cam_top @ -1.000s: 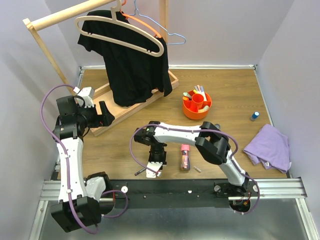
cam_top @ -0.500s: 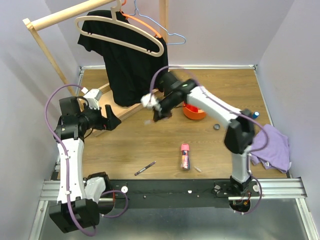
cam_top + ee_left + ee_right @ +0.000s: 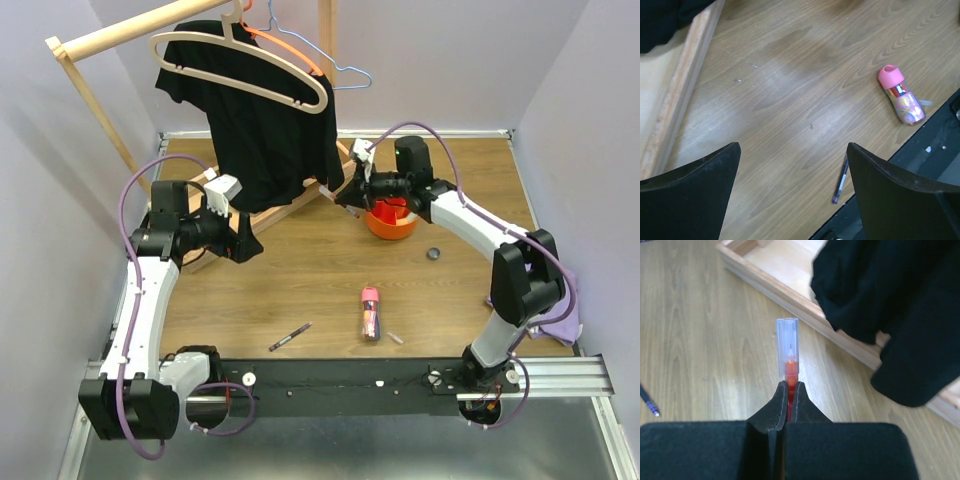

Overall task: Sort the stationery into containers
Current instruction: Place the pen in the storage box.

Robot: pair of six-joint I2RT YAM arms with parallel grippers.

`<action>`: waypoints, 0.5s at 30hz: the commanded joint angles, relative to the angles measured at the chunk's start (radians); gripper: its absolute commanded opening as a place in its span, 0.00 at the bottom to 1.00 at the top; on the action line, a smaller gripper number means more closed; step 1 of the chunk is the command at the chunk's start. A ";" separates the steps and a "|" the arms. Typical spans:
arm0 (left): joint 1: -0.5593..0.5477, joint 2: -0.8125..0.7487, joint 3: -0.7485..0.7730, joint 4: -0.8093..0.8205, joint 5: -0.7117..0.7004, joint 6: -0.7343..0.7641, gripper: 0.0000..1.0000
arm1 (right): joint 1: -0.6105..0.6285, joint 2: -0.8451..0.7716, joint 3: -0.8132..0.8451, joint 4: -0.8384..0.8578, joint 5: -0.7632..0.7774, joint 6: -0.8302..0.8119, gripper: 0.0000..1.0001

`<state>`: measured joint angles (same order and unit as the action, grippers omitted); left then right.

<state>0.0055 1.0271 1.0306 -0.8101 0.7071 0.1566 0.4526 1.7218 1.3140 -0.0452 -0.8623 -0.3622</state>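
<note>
**Checker:** Item one, the right tool?

**Operator:** Right tool (image 3: 789,390): I see its jaws pinched tight on an orange pen (image 3: 788,352) with a clear cap. The capped end sticks out past the fingertips. From above, I have it hanging over the desk (image 3: 300,280), between the hem of the black shirt (image 3: 265,130) and the orange organiser (image 3: 392,225), close to the organiser's left side.

**Checker:** Item two, the left tool?

**Operator:** Left tool (image 3: 792,147): jaws spread wide, nothing between them. It sits over the desk just beside the wooden rack base (image 3: 680,100), facing the middle of the desk.

**Checker:** Loose stationery?

**Operator:** Three entries.
- Pink tube (image 3: 370,313): on its side near the front edge of the desk, pink cap toward the back.
- Dark pen (image 3: 290,336): flat on the desk, left of the tube and apart from it.
- Small pale piece (image 3: 395,338): just right of the tube, too small for me to name.

**Checker:** Container?

**Operator:** Orange organiser: upright toward the back right of the desk, partly hidden behind my right arm. I cannot list its contents from this view.

**Checker:** Anything else?

**Operator:** Two entries.
- Dark round cap (image 3: 433,254): on the desk, near the organiser on its front right.
- Purple cloth (image 3: 562,328): at the right edge, mostly behind the right arm.
</note>
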 commanded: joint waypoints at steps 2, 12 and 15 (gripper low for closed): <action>-0.004 0.054 0.091 -0.050 -0.038 0.066 0.96 | -0.071 -0.045 -0.085 0.238 -0.001 0.106 0.01; -0.002 0.100 0.135 -0.061 -0.061 0.081 0.96 | -0.140 -0.019 -0.101 0.271 0.019 0.083 0.01; -0.002 0.113 0.149 -0.057 -0.064 0.081 0.96 | -0.149 0.002 -0.107 0.268 0.034 0.072 0.01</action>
<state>0.0051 1.1233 1.1389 -0.8574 0.6636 0.2218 0.3183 1.7203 1.2285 0.1852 -0.8562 -0.2783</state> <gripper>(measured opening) 0.962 0.022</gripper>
